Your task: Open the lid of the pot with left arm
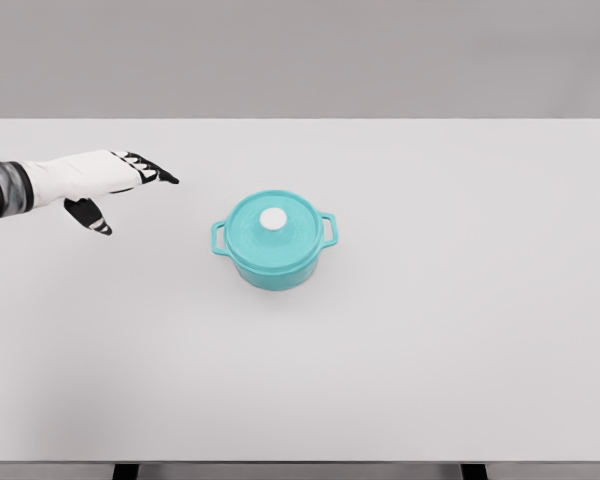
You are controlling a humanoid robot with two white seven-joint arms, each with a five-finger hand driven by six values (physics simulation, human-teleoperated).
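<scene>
The white robot left arm (10, 186) is cut off by the picture's left edge, so only its forearm and hand show. The round teal lid with a white knob (274, 232) hides the teal two-handled pot's (280, 268) inside. The white table's (460, 350) near edge lies just above the picture's bottom, where two dark stubs, perhaps legs, barely show.

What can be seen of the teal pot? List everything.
The pot is a small, round, teal casserole with a smooth, enamel-like look. It has two loop handles, one on each side, and a matching teal lid with a white round knob at its centre. The lid sits closed on the pot. It stands upright near the middle of the white table. Nothing touches it; the left hand hovers apart, to its left.
</scene>
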